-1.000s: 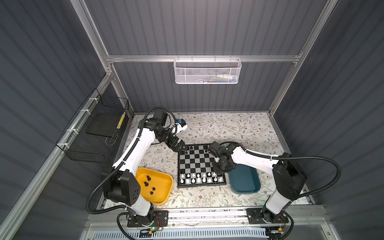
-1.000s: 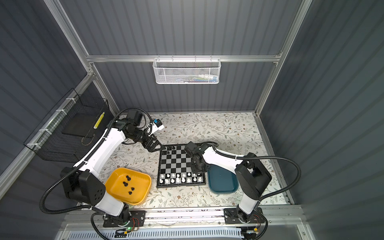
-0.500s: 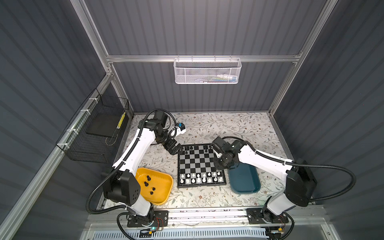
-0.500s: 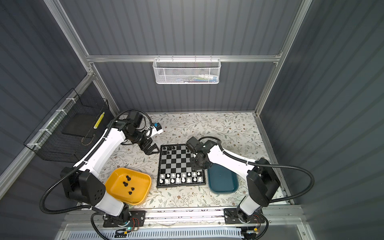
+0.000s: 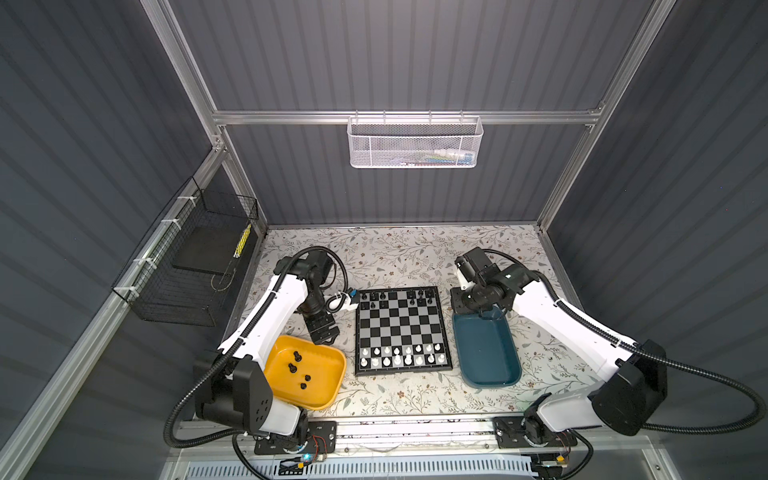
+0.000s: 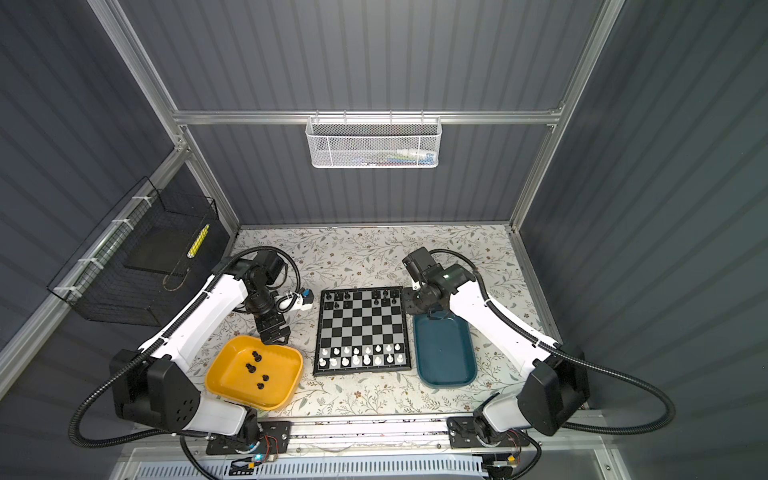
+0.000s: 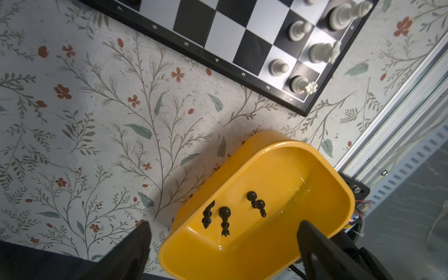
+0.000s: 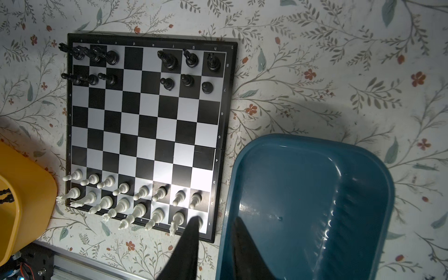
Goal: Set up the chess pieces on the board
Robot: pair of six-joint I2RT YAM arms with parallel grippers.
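The board (image 5: 401, 328) (image 6: 361, 328) lies mid-table. White chess pieces (image 5: 401, 357) (image 8: 135, 201) fill its two near rows. Black chess pieces (image 5: 374, 296) (image 8: 189, 70) stand in its two far rows, with gaps in the middle. Several more black pieces (image 5: 297, 368) (image 7: 224, 218) lie in the yellow tray (image 5: 324, 386) (image 7: 266, 242). My left gripper (image 5: 322, 330) (image 7: 224, 224) hangs wide open over that tray's far rim, holding nothing. My right gripper (image 5: 459, 305) (image 8: 217, 218) hovers high over the teal tray's far left corner. Its fingers stand slightly apart with nothing between them.
The teal tray (image 5: 486, 353) (image 8: 303, 194) right of the board holds nothing. A white mesh basket (image 5: 415, 143) hangs on the back wall and a black wire basket (image 5: 187, 266) on the left wall. An aluminium rail (image 5: 395, 428) runs along the table's front.
My right gripper has left the board's near right squares and drawn back to the teal tray's far end. My left gripper has moved from the board's far left corner towards the yellow tray.
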